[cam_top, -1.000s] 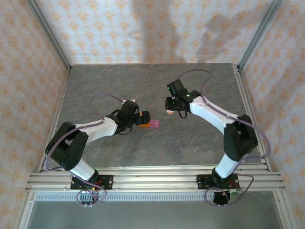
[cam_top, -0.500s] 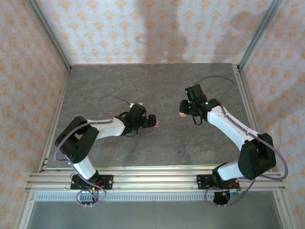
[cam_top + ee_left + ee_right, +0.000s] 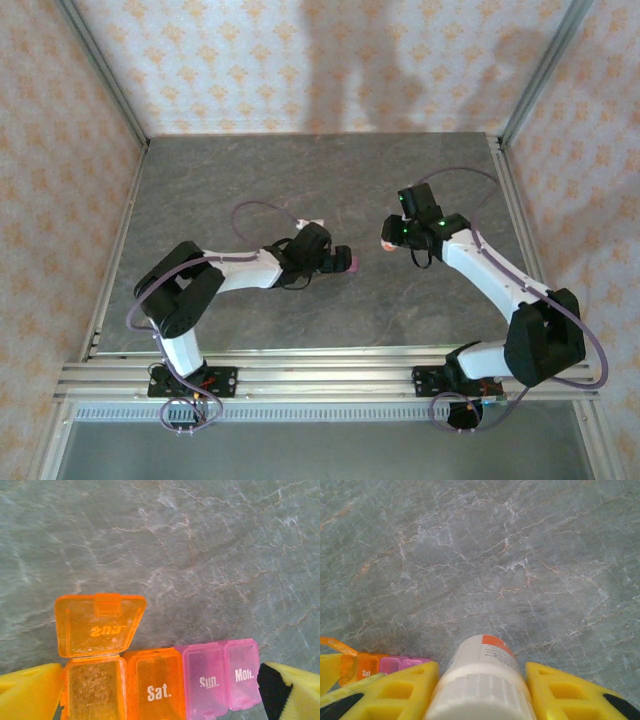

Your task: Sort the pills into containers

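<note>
The containers (image 3: 165,685) are a strip of joined cells, orange at the left and pink at the right, marked "Sat.", "Sun." and "Mon.". The leftmost orange cell stands open with its lid (image 3: 97,625) flipped back, and its inside looks grainy. My left gripper (image 3: 160,692) is open around the strip, one yellow finger at each end. In the top view the strip's pink end (image 3: 353,265) pokes out of the left gripper (image 3: 338,260). My right gripper (image 3: 482,680) is shut on a white bottle (image 3: 482,670) with an orange band, a little to the right of the strip (image 3: 385,664).
The grey marbled table (image 3: 250,170) is bounded by aluminium rails (image 3: 300,375) and patterned walls. A small white part of the left gripper shows just behind it. Both grippers meet near the table's middle, a short gap apart.
My left gripper has moved the strip to the right, toward the table's middle. The right gripper with the bottle has shifted right and slightly nearer.
</note>
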You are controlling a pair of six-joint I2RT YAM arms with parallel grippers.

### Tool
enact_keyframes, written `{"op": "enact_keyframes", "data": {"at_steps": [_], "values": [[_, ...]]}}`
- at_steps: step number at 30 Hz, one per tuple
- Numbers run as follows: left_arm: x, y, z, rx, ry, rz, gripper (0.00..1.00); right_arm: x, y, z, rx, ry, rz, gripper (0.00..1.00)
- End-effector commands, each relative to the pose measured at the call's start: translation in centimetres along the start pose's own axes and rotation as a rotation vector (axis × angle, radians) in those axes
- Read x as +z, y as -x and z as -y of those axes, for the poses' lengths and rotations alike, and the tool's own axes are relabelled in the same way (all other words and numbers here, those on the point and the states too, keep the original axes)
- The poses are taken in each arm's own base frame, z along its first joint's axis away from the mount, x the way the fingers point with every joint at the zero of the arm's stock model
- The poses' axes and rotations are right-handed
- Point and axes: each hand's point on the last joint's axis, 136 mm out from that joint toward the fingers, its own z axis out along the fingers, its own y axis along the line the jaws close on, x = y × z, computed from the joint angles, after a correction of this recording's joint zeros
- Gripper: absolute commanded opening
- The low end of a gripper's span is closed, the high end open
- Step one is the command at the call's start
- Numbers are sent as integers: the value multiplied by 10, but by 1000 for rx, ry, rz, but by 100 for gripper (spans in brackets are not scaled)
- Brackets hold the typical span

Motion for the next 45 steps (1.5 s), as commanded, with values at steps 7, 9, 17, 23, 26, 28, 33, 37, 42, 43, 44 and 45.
{"op": "enact_keyframes", "data": {"at_steps": [7,9,17,23,26,28,33,37,42,43,44,45], "values": [[8,8,36,12,-24,42,100,-13,7,7,64,21,54,33],[4,10,35,8,-23,51,100,-15,7,8,68,19,55,33],[-51,31,29,72,19,125,100,-24,10,1,71,57,49,33],[-91,47,12,143,95,184,100,-31,18,-13,54,99,25,33],[-105,53,3,172,141,209,100,-31,23,-23,58,135,10,33],[-114,54,-5,217,177,219,100,-30,28,-33,65,172,-3,33],[-138,66,-24,306,286,288,100,-26,38,-64,79,288,-62,34],[-150,80,-29,405,319,403,100,-22,44,-87,51,336,-110,34],[-153,95,-28,520,298,511,100,-16,48,-122,-2,398,-184,34],[-151,97,-28,545,289,487,100,-14,47,-130,-14,412,-206,34],[-148,98,-27,568,273,459,100,-13,47,-136,-23,424,-224,34],[-147,101,-27,579,268,446,100,-11,48,-142,-36,439,-243,34]]}}
